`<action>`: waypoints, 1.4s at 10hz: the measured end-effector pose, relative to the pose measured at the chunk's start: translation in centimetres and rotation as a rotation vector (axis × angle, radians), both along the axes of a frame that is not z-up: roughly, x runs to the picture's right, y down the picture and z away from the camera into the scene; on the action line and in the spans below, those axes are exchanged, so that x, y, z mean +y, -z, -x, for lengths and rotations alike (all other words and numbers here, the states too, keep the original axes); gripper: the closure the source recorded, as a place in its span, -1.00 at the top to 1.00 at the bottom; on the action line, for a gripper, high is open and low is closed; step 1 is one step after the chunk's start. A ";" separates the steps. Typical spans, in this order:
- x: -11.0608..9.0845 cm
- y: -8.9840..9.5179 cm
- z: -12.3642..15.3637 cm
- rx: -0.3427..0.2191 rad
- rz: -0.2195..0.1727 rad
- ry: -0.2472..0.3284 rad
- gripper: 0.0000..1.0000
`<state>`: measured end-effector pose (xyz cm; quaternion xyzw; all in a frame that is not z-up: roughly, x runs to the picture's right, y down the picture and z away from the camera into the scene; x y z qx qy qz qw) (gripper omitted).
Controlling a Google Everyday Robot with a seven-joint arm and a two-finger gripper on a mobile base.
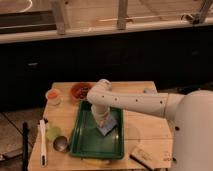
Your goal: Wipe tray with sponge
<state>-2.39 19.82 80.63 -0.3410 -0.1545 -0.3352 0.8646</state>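
Observation:
The dark green tray [82, 142] lies lengthwise on the wooden table, left of centre. My white arm reaches in from the right, bends above the tray's far end and points straight down into it. The gripper [103, 123] is low over the right half of the tray floor. The blue sponge [108, 128] shows at its tip, held there and resting on the tray floor near the right rim. The wrist hides the fingers and the sponge's upper part.
On the table [142, 127], an orange cup [52, 95] and a red bowl [80, 90] stand behind the tray. To its left are a white utensil [42, 142], a green cup [53, 133] and a metal lid [61, 144]. A packet [147, 156] lies front right.

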 end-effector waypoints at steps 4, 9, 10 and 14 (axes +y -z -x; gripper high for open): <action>-0.1 -0.3 0.0 0.000 0.000 0.007 -0.71; -0.1 -0.6 -0.1 -0.001 -0.001 0.018 -0.72; -0.1 -0.7 -0.2 0.000 -0.001 0.020 -0.72; -0.1 -0.8 0.0 -0.003 -0.002 0.032 -0.83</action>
